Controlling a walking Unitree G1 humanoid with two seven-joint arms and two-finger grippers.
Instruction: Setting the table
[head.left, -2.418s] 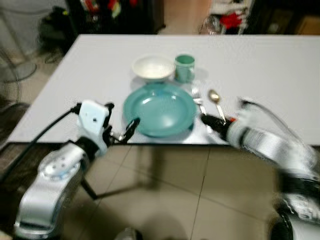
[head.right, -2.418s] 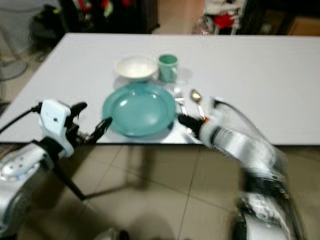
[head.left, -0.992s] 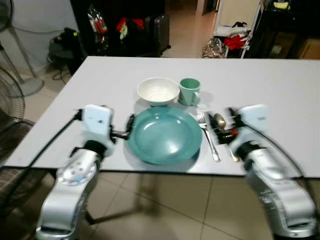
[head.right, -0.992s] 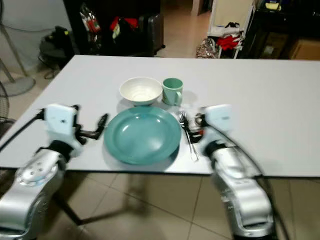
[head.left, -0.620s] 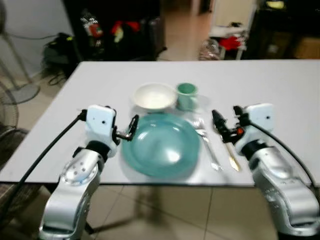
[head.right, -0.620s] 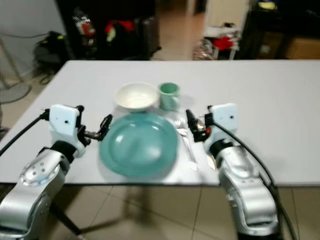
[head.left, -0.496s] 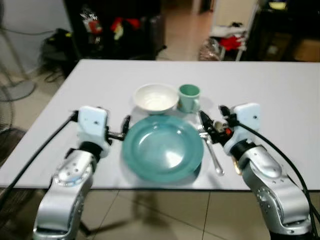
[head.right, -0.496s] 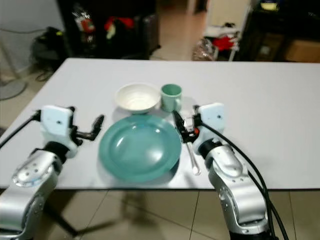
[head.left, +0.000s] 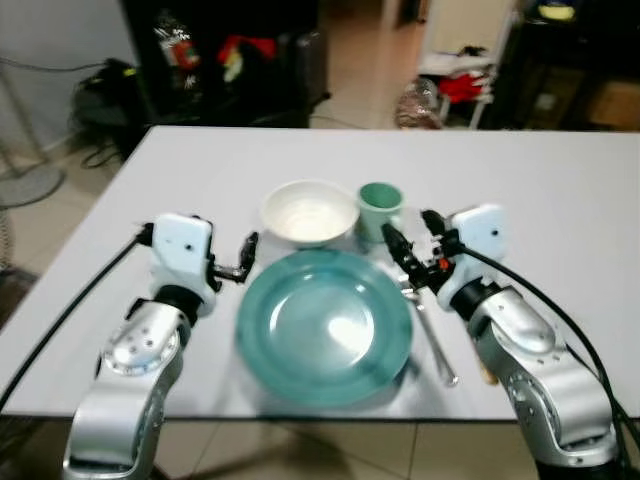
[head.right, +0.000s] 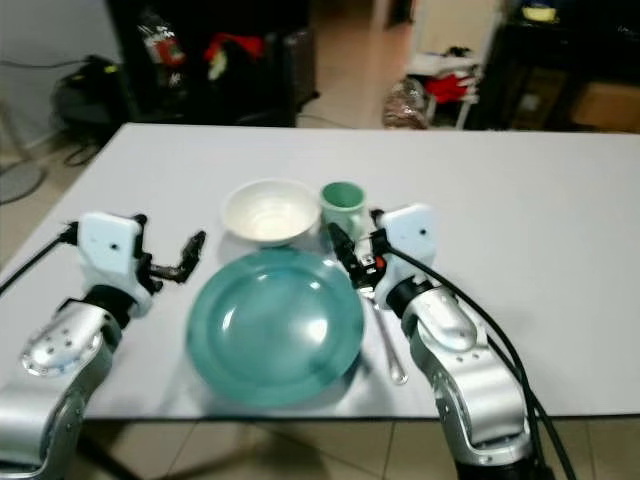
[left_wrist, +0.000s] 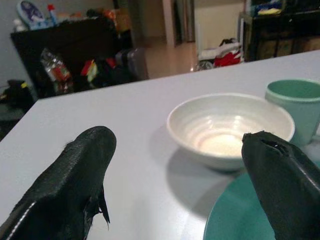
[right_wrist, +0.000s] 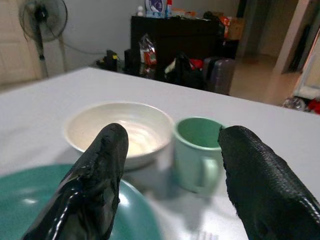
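The table (head.left: 560, 200) is a wide pale grey top that carries the whole setting, and both arms reach in over its near edge. A teal plate (head.left: 324, 327) lies close to that edge, between the two sets of fingers. The left gripper (head.left: 246, 257) hangs just beside the plate's left rim, its two black fingers spread wide with nothing between them; in the left wrist view the gap frames the bowl, with the plate's rim under one fingertip. The right gripper (head.right: 345, 254) sits at the plate's upper right rim, fingers likewise held wide and empty, and the right wrist view shows bowl and mug through the gap. A white bowl (head.left: 310, 212) stands just beyond the plate, ahead of both pairs of fingers and nearer the left one. A pale green mug (head.left: 379, 211) stands just beside the bowl, directly ahead of the right fingers. A fork (head.right: 386, 344) lies on the table along the plate's right side, running back under the right gripper toward the near edge.
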